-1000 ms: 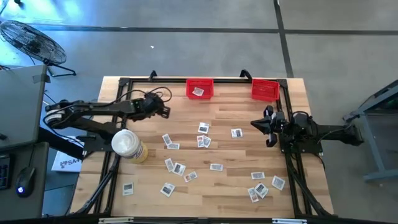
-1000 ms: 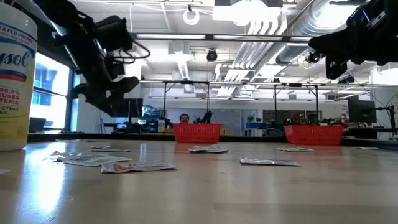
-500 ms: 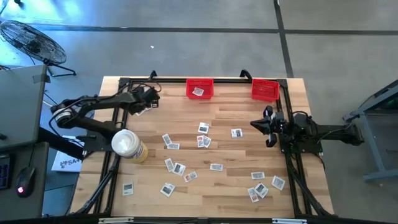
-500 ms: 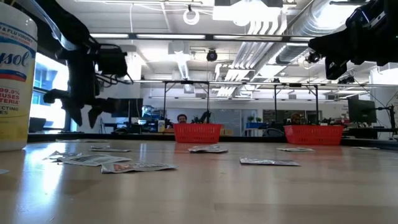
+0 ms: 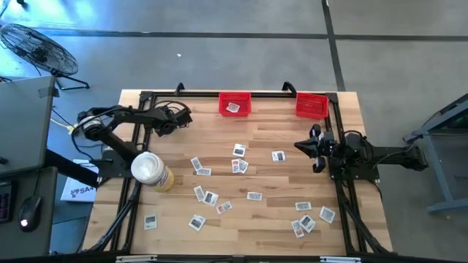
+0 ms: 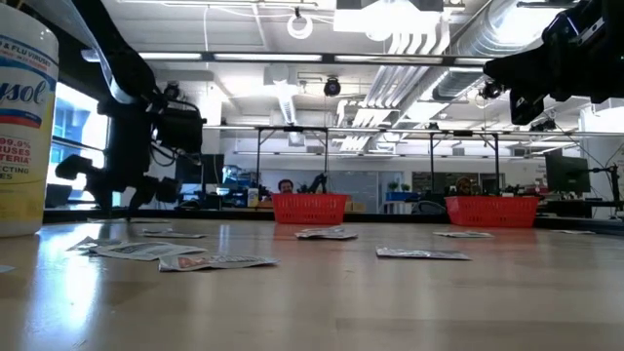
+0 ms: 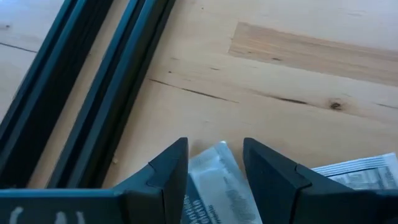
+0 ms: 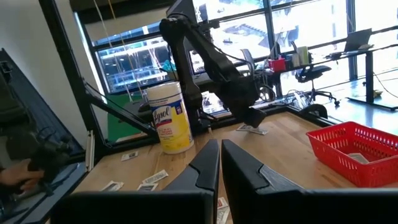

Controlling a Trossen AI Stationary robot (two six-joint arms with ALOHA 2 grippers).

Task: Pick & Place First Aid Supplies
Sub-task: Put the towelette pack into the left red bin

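Note:
Several small white first aid packets [image 5: 239, 165] lie flat and scattered over the wooden table. One more lies in the left red bin [image 5: 235, 104]; a second red bin [image 5: 311, 105] stands to its right at the far edge. My left gripper [image 7: 214, 146] is open at the far left, slanting down close over the table. Its fingers stand on either side of one packet [image 7: 214, 183] that lies flat, with another packet [image 7: 364, 174] beside it. Whether the fingers touch the packet does not show. My right gripper [image 5: 300, 145] waits shut at the right, above the table.
A tall white wipes cylinder [image 5: 150, 169] stands at the left, nearer the front than my left gripper. Black frame rails [image 7: 93, 93] run along the table's left edge right beside that gripper. More packets [image 5: 307, 219] lie near the front right.
My left gripper has gone toward the table's left edge and down close to the tabletop, slanting downward and rolling as it went. Its fingers have stayed open. The packets have not moved.

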